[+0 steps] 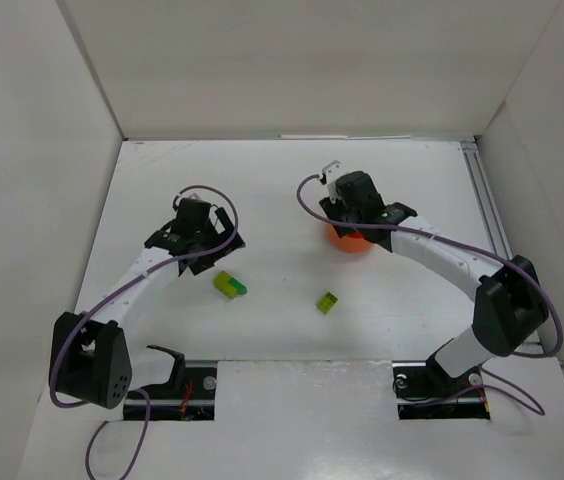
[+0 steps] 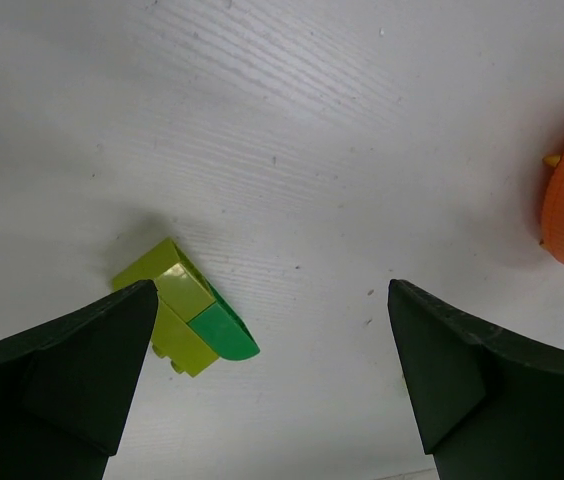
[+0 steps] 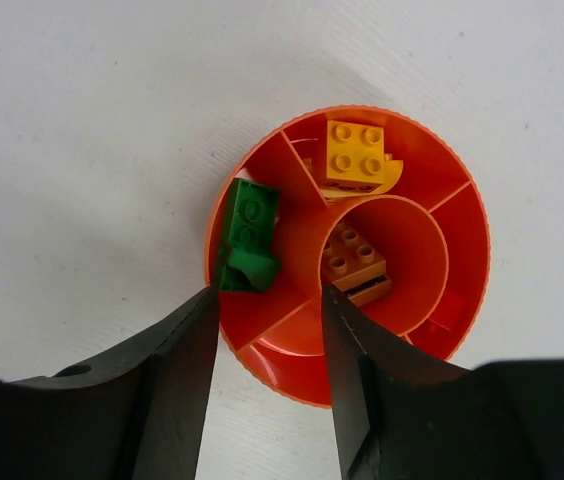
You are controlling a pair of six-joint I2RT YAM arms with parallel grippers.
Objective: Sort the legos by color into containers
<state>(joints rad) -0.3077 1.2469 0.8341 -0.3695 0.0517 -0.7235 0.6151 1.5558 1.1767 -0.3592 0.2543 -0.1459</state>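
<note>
**Top external view.** We find the orange dish (image 1: 350, 243) on the table (image 1: 282, 180), right of centre, largely covered by the head of the right arm (image 1: 442, 255). Two lots of legos lie loose on the table: a lime-and-green cluster (image 1: 229, 285) just beside the head of the left arm (image 1: 132, 275), and a lime brick (image 1: 327, 301) between the arms.

**Left wrist view.** The left gripper (image 2: 272, 295) is spread wide and grips nothing. The cluster lies partly behind the finger on this view's left.

**Right wrist view.** The right gripper (image 3: 269, 300) hangs over the dish, jaws partly parted, with nothing between them. We see a green brick (image 3: 247, 235) in the left compartment, a yellow brick (image 3: 357, 155) in the top one and a brown brick (image 3: 354, 262) in the central cup.
</note>
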